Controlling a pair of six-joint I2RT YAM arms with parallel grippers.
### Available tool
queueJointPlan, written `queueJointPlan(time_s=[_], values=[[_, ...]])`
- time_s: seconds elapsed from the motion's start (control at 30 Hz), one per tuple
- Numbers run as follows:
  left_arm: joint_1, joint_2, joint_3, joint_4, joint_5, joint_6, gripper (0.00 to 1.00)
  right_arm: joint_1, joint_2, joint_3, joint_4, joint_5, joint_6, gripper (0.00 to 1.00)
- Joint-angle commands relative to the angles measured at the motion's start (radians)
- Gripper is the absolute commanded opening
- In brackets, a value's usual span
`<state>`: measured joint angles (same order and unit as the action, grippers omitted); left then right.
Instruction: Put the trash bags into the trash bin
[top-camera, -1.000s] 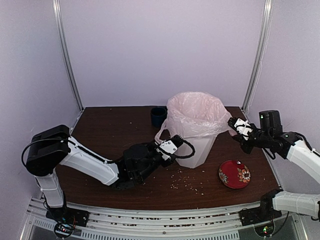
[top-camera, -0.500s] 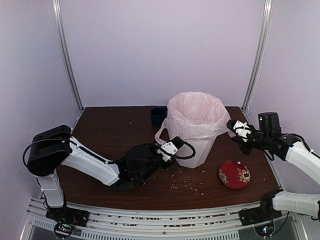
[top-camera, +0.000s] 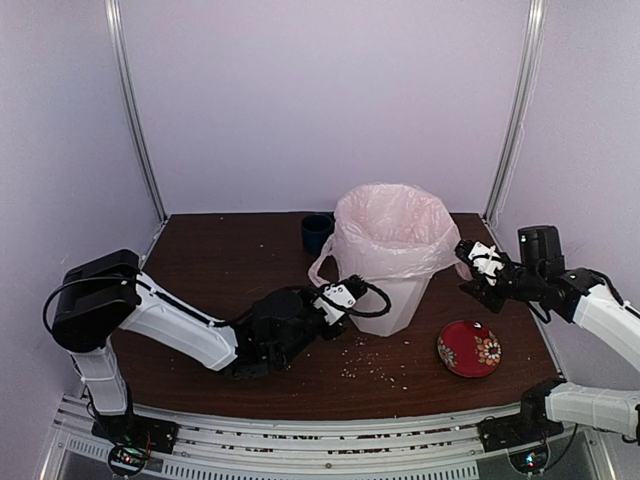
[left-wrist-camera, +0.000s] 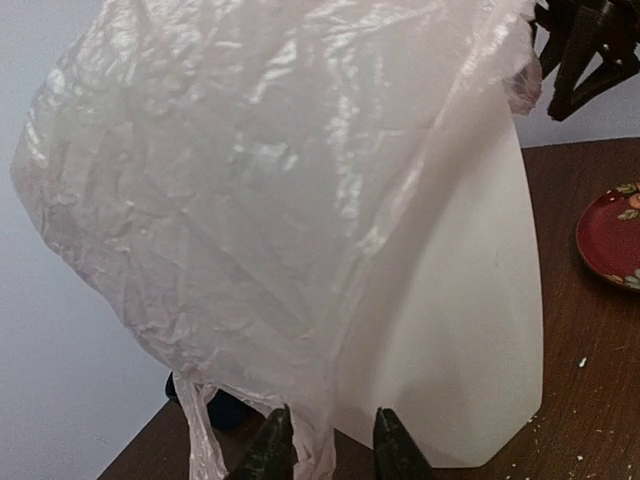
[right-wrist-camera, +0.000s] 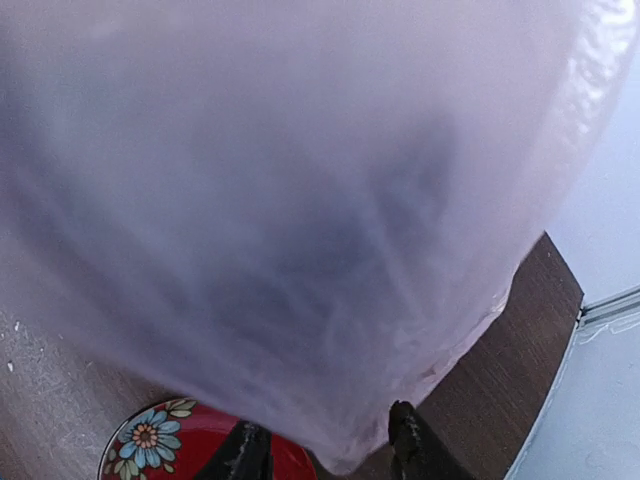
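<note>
The pale pink trash bag (top-camera: 388, 225) lines the tall white trash bin (top-camera: 400, 300), its rim folded over the bin's top and draped down the sides. A handle loop (top-camera: 322, 268) hangs at the left. My left gripper (top-camera: 352, 290) is low at the bin's front left. In the left wrist view my left gripper (left-wrist-camera: 330, 440) is open, with the bag's (left-wrist-camera: 250, 200) loose hem hanging between the tips beside the bin wall (left-wrist-camera: 470, 330). My right gripper (top-camera: 468, 262) is at the bin's right rim. In the right wrist view my right gripper (right-wrist-camera: 325, 450) is open under the bag's (right-wrist-camera: 300, 200) hanging edge.
A red flowered plate (top-camera: 469, 348) lies on the brown table at the front right of the bin. A small dark blue cup (top-camera: 317, 232) stands behind the bin on the left. Pale crumbs (top-camera: 375, 365) are scattered in front of the bin.
Both grippers have opened their jaws from shut on the bag's edge. The bag's skirt now hangs loose over the bin. The arms have barely shifted.
</note>
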<state>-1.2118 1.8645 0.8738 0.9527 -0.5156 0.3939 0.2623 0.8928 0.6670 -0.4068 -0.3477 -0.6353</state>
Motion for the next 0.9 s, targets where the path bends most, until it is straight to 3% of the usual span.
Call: queueJointPlan(time_s=[0.0,0.17,0.33,0.47,0.67,0.77,0.87], values=[[-0.001,-0.084,-0.020,-0.022,-0.008,-0.037,0.36,-0.003,-0.023,0.063,-0.113,-0.016,0.009,0.51],[-0.016,-0.189,-0.074,-0.134,0.016,-0.097,0.44,-0.005,-0.039,0.117,-0.244,0.045,0.023,0.69],[-0.023,-0.368,-0.128,-0.336,0.019,-0.214,0.47,-0.006,-0.109,0.174,-0.312,0.089,0.068,0.75],[-0.021,-0.533,-0.140,-0.543,-0.043,-0.269,0.55,-0.008,-0.159,0.257,-0.331,0.076,0.146,0.79],[0.102,-0.684,-0.023,-0.891,-0.103,-0.435,0.72,-0.013,-0.172,0.255,-0.041,0.296,0.364,0.99],[0.228,-0.703,0.069,-1.021,0.014,-0.541,0.77,-0.043,-0.104,0.247,0.090,0.350,0.441,1.00],[0.363,-0.684,0.176,-1.140,0.088,-0.556,0.81,-0.061,-0.028,0.256,0.185,0.363,0.520,1.00]])
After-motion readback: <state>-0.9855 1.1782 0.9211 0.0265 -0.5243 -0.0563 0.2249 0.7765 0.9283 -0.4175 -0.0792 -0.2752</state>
